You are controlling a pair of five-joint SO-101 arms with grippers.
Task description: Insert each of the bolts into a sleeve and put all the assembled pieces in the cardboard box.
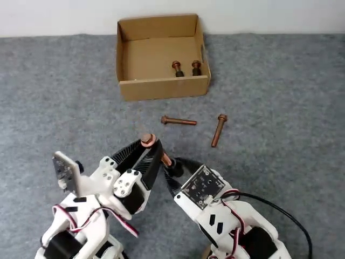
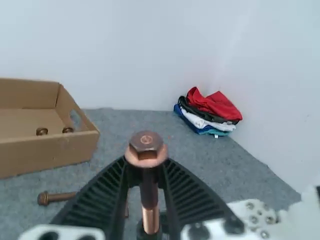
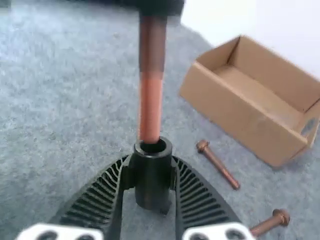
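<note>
the bolt [image 2: 145, 150] is gripped below its head by the closed left gripper [image 2: 145, 167], the sleeve [image 3: 152, 175] by the closed right gripper [image 3: 151, 167], short of the cardboard box [image 1: 161, 89]. their long axes are lined up, the tip seated in the sleeve's mouth.

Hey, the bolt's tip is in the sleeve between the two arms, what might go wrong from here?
One: the bolt has most of its shank outside the sleeve, so a slight tilt by the left end effector may jam it. Two: the right end effector pinches the sleeve by its smooth sides, so pushing might slip it out onto the carpet.
</note>
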